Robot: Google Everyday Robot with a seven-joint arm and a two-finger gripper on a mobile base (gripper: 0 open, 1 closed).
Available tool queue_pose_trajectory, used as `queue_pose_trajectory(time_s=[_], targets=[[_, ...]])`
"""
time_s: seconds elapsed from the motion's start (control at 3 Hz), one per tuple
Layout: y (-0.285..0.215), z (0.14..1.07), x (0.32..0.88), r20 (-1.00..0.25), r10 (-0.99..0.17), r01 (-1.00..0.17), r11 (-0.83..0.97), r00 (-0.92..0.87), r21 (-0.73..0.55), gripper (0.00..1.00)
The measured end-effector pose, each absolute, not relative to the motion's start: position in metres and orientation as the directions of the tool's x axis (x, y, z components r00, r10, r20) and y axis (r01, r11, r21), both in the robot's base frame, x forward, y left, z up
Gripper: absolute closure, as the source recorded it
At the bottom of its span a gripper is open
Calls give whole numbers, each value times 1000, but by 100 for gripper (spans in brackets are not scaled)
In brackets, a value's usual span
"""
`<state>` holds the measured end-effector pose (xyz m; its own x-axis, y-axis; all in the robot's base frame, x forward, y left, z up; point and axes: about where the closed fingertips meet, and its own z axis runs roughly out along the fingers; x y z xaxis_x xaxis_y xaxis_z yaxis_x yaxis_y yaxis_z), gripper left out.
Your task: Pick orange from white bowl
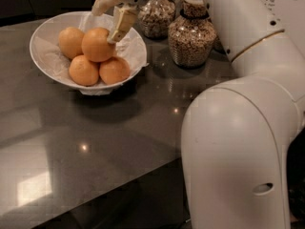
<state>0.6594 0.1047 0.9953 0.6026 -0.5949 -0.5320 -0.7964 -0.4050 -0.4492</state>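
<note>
The white bowl (45,56) with a crinkled paper lining stands at the back left of the dark table and holds several oranges. One orange (96,45) lies on top of the pile. My gripper (106,25) hangs over the bowl's far right side, just above this top orange. It is open: one finger (120,24) reaches down to the orange's upper right side, and the other finger (102,3) stands higher, above it. Nothing is held.
Two glass jars of cereal stand behind the bowl: one (192,37) at the right, another (156,15) nearer the gripper. My white arm (238,128) fills the right side. A printed sign (286,4) stands at the back right.
</note>
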Motion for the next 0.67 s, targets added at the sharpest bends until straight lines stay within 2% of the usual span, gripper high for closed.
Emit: queue_pose_trajectory(time_s=[0.33,0.67], targets=[[105,995,659,-532,-595,-796,-405,603,-449,0],[105,995,659,-532,-595,-797,-405,602,-449,0]])
